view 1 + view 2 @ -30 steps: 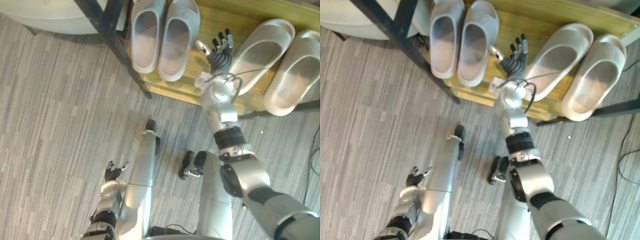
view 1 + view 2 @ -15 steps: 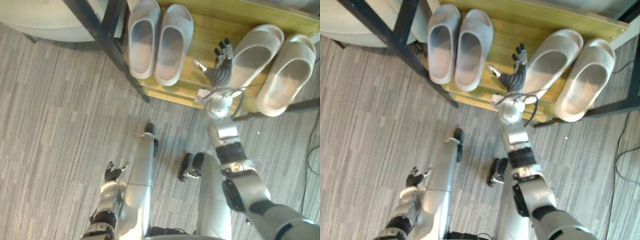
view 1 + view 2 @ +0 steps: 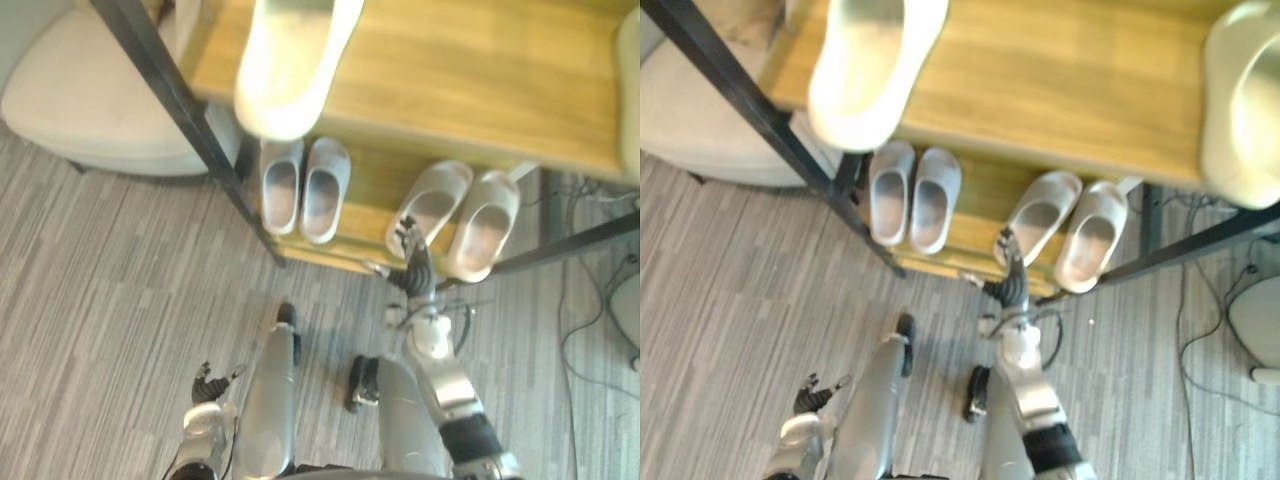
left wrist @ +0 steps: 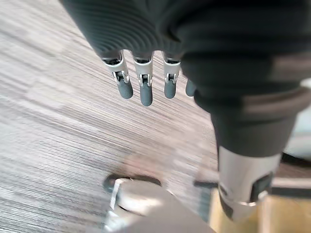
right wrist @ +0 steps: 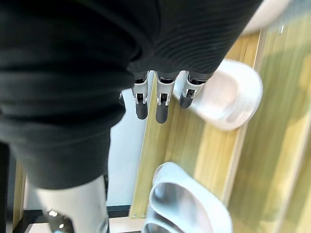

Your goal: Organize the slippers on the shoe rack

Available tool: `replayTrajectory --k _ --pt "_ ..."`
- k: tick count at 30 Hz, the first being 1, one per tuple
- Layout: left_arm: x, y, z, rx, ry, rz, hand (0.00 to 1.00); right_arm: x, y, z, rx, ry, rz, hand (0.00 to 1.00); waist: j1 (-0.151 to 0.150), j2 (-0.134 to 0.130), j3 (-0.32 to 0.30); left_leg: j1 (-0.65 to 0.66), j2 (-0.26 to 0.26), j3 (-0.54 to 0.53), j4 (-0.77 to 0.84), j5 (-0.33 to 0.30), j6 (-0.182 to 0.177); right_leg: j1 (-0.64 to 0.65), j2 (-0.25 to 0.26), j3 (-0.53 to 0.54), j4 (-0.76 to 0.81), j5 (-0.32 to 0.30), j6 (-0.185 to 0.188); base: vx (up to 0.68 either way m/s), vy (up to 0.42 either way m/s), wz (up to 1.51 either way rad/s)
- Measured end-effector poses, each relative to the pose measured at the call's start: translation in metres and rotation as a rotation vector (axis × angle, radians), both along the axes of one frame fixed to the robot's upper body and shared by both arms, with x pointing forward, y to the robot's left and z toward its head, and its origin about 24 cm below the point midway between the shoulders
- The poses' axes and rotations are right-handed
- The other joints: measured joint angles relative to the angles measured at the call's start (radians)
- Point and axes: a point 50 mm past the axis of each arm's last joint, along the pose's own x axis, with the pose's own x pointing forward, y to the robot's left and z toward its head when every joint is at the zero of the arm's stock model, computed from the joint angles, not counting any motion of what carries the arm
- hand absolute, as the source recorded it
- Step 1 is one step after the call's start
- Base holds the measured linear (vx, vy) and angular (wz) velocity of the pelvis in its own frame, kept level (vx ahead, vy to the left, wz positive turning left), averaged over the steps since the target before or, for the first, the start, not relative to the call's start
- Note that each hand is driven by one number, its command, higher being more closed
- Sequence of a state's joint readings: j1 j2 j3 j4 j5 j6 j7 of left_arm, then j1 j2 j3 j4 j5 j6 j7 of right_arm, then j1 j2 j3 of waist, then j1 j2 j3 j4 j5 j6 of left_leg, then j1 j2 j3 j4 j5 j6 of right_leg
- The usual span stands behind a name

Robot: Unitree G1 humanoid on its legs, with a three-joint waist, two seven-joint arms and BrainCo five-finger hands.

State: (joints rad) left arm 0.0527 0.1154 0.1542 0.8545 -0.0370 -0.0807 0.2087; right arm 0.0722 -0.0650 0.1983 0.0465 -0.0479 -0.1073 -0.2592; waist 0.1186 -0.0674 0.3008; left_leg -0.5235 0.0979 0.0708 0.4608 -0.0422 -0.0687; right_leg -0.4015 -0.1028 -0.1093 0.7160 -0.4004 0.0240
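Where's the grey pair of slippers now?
The grey pair sits on the rack's lower shelf, left side in the eye views, beside the black leg, with the beige pair to its right.

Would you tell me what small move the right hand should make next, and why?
Probably ease the right hand forward to push the left beige slipper by its heel: its fingers are straight at that heel, and the slipper lies angled on the lower shelf, unlike the straight grey pair.

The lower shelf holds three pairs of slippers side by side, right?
Not three. The lower shelf holds two pairs of slippers side by side, a grey pair and a pale pair, as the left eye view shows.
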Motion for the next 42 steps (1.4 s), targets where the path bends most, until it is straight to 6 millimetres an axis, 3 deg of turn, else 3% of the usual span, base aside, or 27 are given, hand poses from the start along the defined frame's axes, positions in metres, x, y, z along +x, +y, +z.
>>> replayTrajectory --k 5,9,12,16,18,25,30,34,38,42 --pt "-0.005 -0.003 -0.002 0.027 0.037 -0.11 0.0 -0.036 -0.017 -0.043 -0.035 0.199 -0.019 0.0 -0.024 -0.002 -0.064 0.155 -0.022 0.029 -0.152 0.034 0.015 0.161 -0.012 0.003 -0.189 0.061 0.015 0.19 0.075 -0.06" --pt "-0.01 -0.021 -0.01 -0.025 0.073 -0.19 0.0 -0.065 -0.032 -0.101 -0.045 0.482 -0.07 0.0 -0.049 0.008 -0.151 0.29 -0.046 0.048 -0.324 0.088 0.021 0.286 -0.019 0.005 -0.361 0.119 0.032 0.17 0.049 -0.04" --pt "-0.013 -0.035 -0.014 -0.059 0.092 -0.222 0.0 -0.078 -0.037 -0.12 -0.049 0.589 -0.081 0.0 -0.063 0.018 -0.165 0.35 -0.056 0.055 -0.396 0.11 0.023 0.337 -0.021 0.009 -0.423 0.14 0.039 0.11 0.034 -0.09" --pt "-0.01 -0.048 -0.015 -0.067 0.099 -0.322 0.0 -0.11 -0.047 -0.151 -0.056 0.794 -0.107 0.0 -0.072 0.028 -0.184 0.426 -0.068 0.053 -0.498 0.145 0.025 0.396 -0.019 0.009 -0.494 0.16 0.042 0.09 0.006 -0.03" --pt "-0.011 -0.052 -0.016 -0.059 0.109 -0.361 0.0 -0.124 -0.052 -0.161 -0.051 0.866 -0.121 0.0 -0.076 0.03 -0.189 0.457 -0.072 0.053 -0.531 0.155 0.024 0.419 -0.018 0.01 -0.512 0.164 0.043 0.06 -0.009 -0.02" --pt "-0.001 -0.077 -0.011 -0.061 0.076 -0.542 0.0 -0.127 -0.066 -0.167 -0.059 0.915 -0.159 0.0 -0.091 0.044 -0.203 0.492 -0.089 0.046 -0.564 0.169 0.028 0.458 -0.02 0.012 -0.549 0.176 0.051 0.01 0.012 0.02" --pt "0.032 -0.124 0.032 -0.117 -0.204 -0.78 0.0 -0.126 -0.069 -0.171 -0.053 0.946 -0.174 0.0 -0.102 0.05 -0.206 0.501 -0.093 0.027 -0.565 0.172 0.032 0.474 -0.021 0.004 -0.551 0.176 0.051 -0.02 0.006 0.08" --pt "0.04 -0.165 0.078 -0.284 -0.445 -0.899 0.0 -0.127 -0.073 -0.172 -0.043 0.956 -0.197 0.0 -0.105 0.063 -0.213 0.508 -0.095 0.023 -0.565 0.172 0.033 0.488 -0.022 0.002 -0.561 0.178 0.054 0.0 0.0 0.01" --pt "0.039 -0.187 0.109 -0.414 -0.587 -0.948 0.0 -0.128 -0.072 -0.172 -0.043 0.958 -0.197 0.0 -0.108 0.069 -0.221 0.526 -0.092 0.016 -0.57 0.169 0.033 0.519 -0.022 -0.008 -0.58 0.18 0.054 0.01 -0.017 0.05" --pt "0.041 -0.192 0.129 -0.485 -0.671 -0.937 0.0 -0.129 -0.071 -0.172 -0.043 0.953 -0.2 0.0 -0.108 0.07 -0.221 0.538 -0.091 0.019 -0.57 0.166 0.032 0.531 -0.021 -0.007 -0.582 0.181 0.053 0.0 -0.004 -0.01"
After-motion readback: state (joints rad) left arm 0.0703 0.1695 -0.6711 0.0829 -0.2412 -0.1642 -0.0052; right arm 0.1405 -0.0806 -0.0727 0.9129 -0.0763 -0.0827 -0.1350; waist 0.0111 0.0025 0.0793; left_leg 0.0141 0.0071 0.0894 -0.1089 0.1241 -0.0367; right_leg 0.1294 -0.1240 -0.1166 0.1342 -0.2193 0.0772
